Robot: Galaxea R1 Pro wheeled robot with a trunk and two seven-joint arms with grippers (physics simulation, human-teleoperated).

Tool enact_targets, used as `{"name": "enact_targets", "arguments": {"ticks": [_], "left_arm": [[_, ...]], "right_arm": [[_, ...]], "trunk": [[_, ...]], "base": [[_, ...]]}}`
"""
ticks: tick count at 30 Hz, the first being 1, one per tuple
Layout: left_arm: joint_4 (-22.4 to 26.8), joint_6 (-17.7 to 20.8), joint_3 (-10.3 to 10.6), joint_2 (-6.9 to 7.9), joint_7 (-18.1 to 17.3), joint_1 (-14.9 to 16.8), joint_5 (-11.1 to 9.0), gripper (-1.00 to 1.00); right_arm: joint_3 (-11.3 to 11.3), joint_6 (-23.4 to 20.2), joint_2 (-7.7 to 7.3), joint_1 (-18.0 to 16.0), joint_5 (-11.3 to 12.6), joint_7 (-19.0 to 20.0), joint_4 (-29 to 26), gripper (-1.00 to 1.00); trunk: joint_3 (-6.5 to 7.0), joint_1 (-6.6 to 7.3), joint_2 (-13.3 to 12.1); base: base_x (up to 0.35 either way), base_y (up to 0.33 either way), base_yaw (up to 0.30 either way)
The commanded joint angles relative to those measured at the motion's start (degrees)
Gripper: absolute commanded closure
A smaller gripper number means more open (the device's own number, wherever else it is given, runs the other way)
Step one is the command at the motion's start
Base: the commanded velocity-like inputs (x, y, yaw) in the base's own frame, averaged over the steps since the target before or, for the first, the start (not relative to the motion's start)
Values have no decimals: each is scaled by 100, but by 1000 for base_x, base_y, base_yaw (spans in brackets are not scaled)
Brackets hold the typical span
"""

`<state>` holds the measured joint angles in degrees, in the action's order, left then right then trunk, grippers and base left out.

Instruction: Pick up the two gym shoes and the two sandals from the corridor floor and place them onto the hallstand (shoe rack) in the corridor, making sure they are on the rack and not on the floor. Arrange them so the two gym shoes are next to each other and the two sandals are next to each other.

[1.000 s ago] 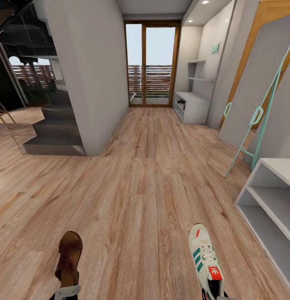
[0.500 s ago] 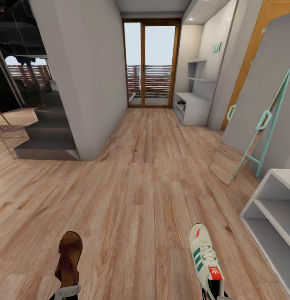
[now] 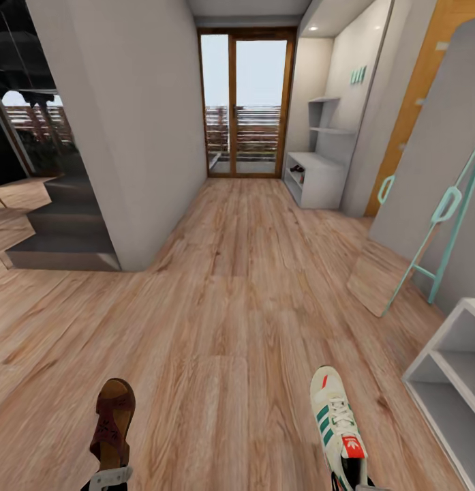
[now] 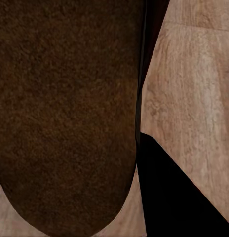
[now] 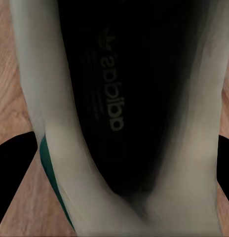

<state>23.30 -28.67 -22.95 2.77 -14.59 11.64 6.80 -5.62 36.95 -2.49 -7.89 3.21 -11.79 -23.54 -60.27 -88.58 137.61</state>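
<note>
One dark brown sandal (image 3: 114,419) hangs over the corridor floor (image 3: 230,286) at the lower left, with my left gripper (image 3: 109,477) shut on its heel end. Its brown sole (image 4: 65,113) is close up in the left wrist view beside a black finger (image 4: 178,197). A cream gym shoe (image 3: 336,423) with green stripes hangs at the lower right, my right gripper (image 3: 356,481) shut on its heel. Its dark inside (image 5: 114,98) faces the right wrist camera. The hallstand (image 3: 322,181) stands far ahead on the right under mint wall hooks; something small and dark lies on its shelf (image 3: 296,168).
A plain white open bench (image 3: 455,382) stands close on the right. A grey leaning mirror with a mint frame (image 3: 435,204) is beyond it. A grey wall corner (image 3: 128,170) and dark stairs (image 3: 60,232) are on the left. A glass door (image 3: 245,102) ends the corridor.
The whole view has shifted: the camera has moved forward along the corridor, and the white bench and stairs slide outward. The sandal and gym shoe keep their places in my grippers.
</note>
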Motion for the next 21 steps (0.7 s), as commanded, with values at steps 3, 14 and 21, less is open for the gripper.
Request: {"name": "enact_targets", "arguments": {"ticks": [3, 14, 21], "left_arm": [[-1, -24, -51, -4, -27, 5, 76, 100], [-1, -24, -51, -4, -27, 5, 76, 100], [-1, -24, -51, -4, -27, 5, 76, 100]], "right_arm": [[-46, 14, -6, -3, 31, -34, 0, 100], [-45, 11, -6, -3, 31, -34, 0, 100], [-46, 14, -6, -2, 31, -34, -1, 100]], "trunk": [[-5, -2, 2], [-5, -2, 2], [-5, -2, 2]], "base": [[339, -85, 0], [339, -85, 0], [339, -85, 0]]}}
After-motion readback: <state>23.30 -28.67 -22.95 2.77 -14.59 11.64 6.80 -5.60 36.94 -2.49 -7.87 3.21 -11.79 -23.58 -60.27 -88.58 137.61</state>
